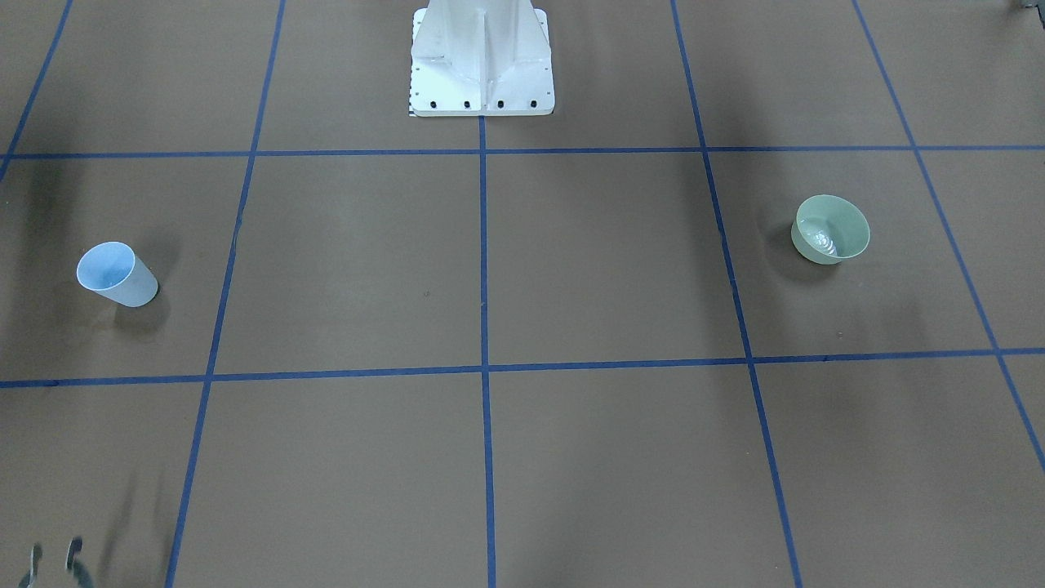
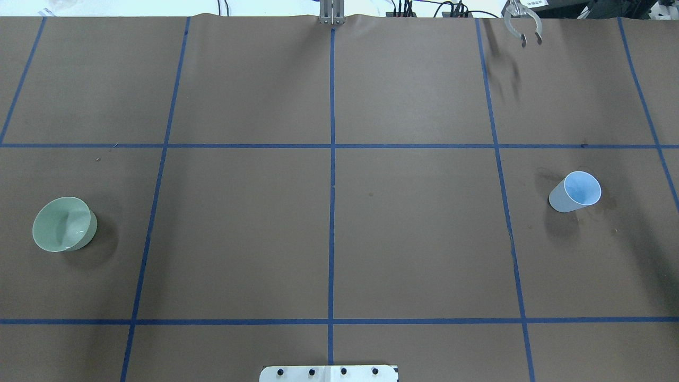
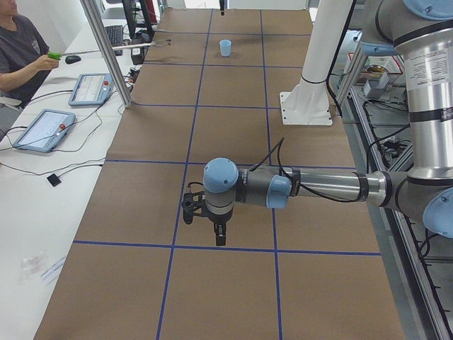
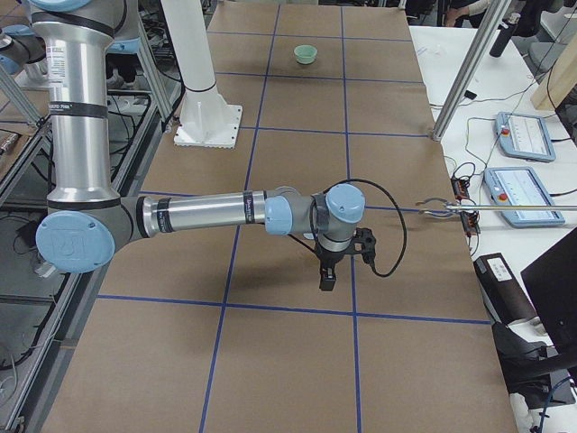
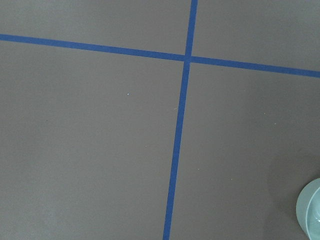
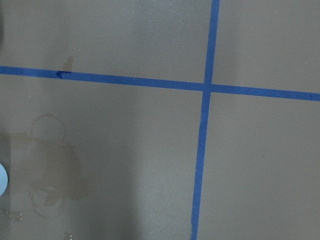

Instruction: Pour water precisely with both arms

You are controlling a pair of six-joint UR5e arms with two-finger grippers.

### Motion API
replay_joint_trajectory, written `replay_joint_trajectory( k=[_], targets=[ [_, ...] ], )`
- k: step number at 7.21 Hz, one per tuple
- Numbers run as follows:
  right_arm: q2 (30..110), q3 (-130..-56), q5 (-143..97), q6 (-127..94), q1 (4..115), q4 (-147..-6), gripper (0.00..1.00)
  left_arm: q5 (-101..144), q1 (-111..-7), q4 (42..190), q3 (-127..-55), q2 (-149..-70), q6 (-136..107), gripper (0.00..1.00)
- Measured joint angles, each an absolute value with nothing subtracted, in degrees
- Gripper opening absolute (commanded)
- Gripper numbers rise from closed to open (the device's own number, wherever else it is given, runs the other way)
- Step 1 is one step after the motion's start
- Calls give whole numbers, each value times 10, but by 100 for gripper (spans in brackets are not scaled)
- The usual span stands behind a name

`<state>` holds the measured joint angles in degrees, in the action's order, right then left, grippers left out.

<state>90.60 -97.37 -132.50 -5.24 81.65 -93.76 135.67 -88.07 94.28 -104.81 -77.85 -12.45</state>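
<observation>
A pale green bowl [image 1: 831, 229] stands at the table's end on my left, and water [image 1: 824, 242] shows in it as ripples and glints. It also shows in the overhead view [image 2: 64, 224] and far off in the exterior right view [image 4: 306, 54]. A light blue cup [image 1: 117, 274] stands upright at the other end [image 2: 575, 191]. I cannot tell whether it holds water. My left gripper [image 3: 216, 230] and right gripper [image 4: 326, 275] hang high over the table, points down, holding nothing. I cannot tell whether they are open or shut. The wrist views show no fingers, only the bowl's edge [image 5: 311, 210] and the cup's edge [image 6: 1, 179].
The white pedestal [image 1: 482, 61] stands at mid-table on the robot's side. An operator's long grabber tool [image 2: 522, 25] reaches in over the far edge near the cup. Damp stains [image 6: 50, 170] mark the brown paper by the cup. Tablets [image 4: 523, 135] lie on the side table.
</observation>
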Motion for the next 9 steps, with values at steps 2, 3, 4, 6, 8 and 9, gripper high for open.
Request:
replay_joint_trajectory(
  k=[2,3,4,6,8,9],
  targets=[
    [914,-985,-1326,-52,818,-939,99,1357,-880,946,-1048,-780,-124,100],
    [916,-990,-1326,-52,818,-939,99,1357,-879,947,-1048,-779,-124,100],
    [917,-992,-1326,-52,818,-938,99,1357,-879,948,-1047,-778,-124,100],
    [917,-997,-1326,-53,818,-936,99,1362,-865,952,-1043,-780,-128,100],
    [916,-1005,-1330,-53,817,-934,99,1365,-802,970,-1033,-794,-158,100],
    [915,-1007,-1331,-53,817,-933,99,1365,-775,1001,-1018,-797,-175,100]
  ],
)
